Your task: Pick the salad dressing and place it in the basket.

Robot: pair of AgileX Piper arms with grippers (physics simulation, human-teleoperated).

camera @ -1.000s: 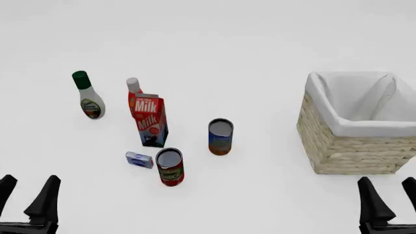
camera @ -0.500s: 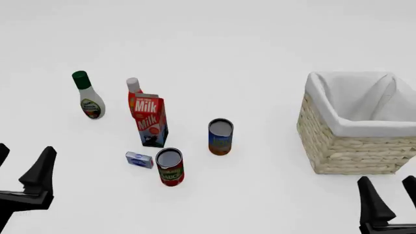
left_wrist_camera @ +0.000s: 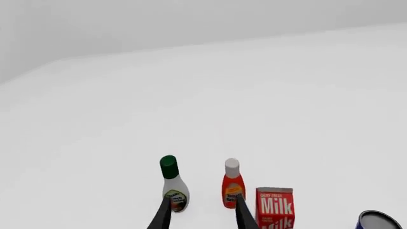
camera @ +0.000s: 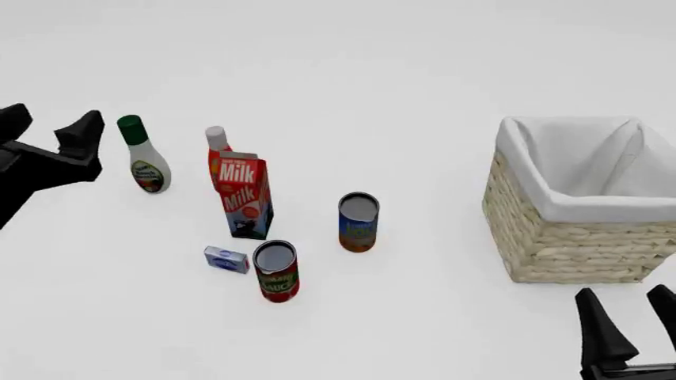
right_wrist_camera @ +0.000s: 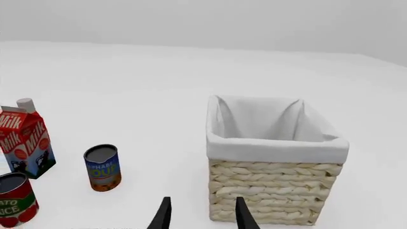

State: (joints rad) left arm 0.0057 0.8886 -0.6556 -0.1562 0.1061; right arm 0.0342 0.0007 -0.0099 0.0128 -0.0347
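Note:
The salad dressing (camera: 144,162), a white bottle with a dark green cap, stands upright at the left of the table. It also shows in the left wrist view (left_wrist_camera: 173,185). My left gripper (camera: 53,125) is open and empty, raised just to the left of the bottle and apart from it. In the left wrist view the left gripper (left_wrist_camera: 202,202) points between the dressing and the red bottle. The basket (camera: 571,237) stands at the right and nothing shows inside it. My right gripper (camera: 623,305) is open and empty, in front of the basket (right_wrist_camera: 267,195).
A red bottle with a white cap (camera: 218,142) stands behind a milk carton (camera: 245,198). A blue can (camera: 358,223), a red can (camera: 277,271) and a small blue box (camera: 226,259) stand near the table's middle.
My left gripper has moved from the near left corner forward and up, to just left of the salad dressing. The right gripper has barely moved.

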